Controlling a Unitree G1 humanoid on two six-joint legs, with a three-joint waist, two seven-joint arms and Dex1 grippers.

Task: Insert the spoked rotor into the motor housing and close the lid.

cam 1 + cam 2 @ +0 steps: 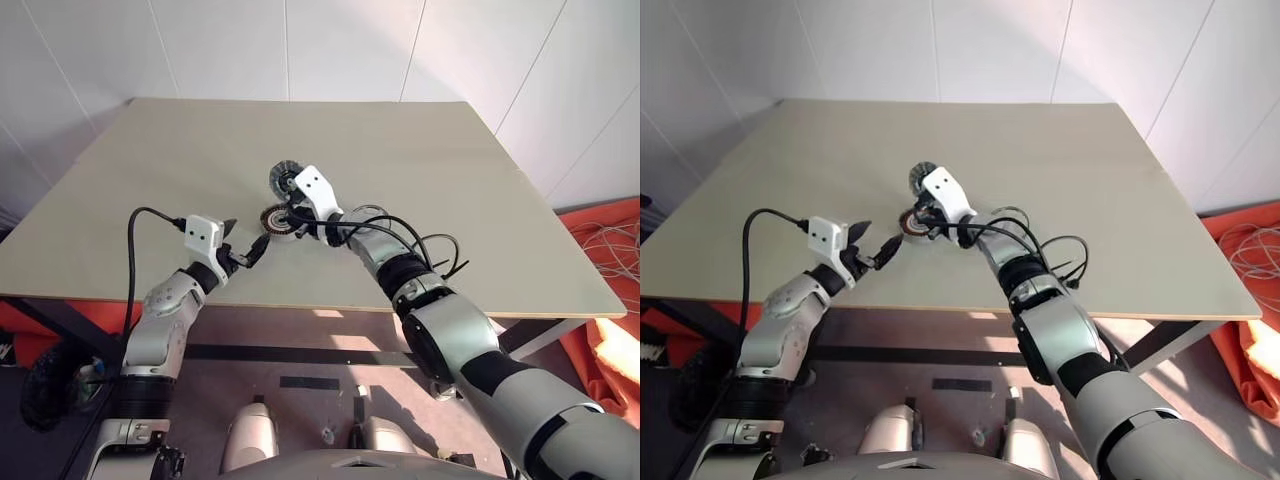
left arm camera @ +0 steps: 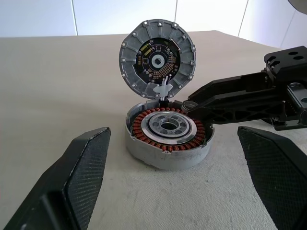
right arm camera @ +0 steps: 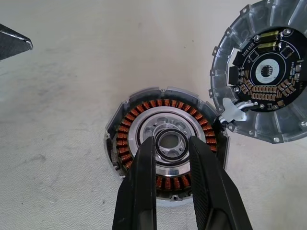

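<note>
Right end effector [image 3: 171,143] hangs over the motor housing [image 2: 168,136] near the middle of the pale surface [image 1: 450,200], its two black fingers [image 3: 139,191] held a narrow way apart and slanting down onto the housing's pale middle. In the right wrist view the fingertips flank the small dark-rimmed ring at the hub; whether they actually pinch that ring or merely sit on either side of it cannot be told. The housing is a short grey round can lying flat on the surface, open at the top, with a ring of reddish-copper windings [image 3: 125,139] around a silvery centre. The lid [image 2: 157,58] stands tilted up at the housing's far edge, joined to it by a small pale hinge tab, its inner face turned toward the left wrist camera: a ribbed grey rim around a dark circuit board with a pale ring in the middle. In the left wrist view the right end effector reaches across to the housing's rim just below the lid. Left end effector [image 1: 244,252] is spread wide, its two black fingers [image 2: 81,167] well apart, near the front edge of the surface and pointing toward the housing without touching it. A black cable [image 1: 135,250] loops from the left wrist, and more black cables [image 1: 420,245] trail over the right forearm.
</note>
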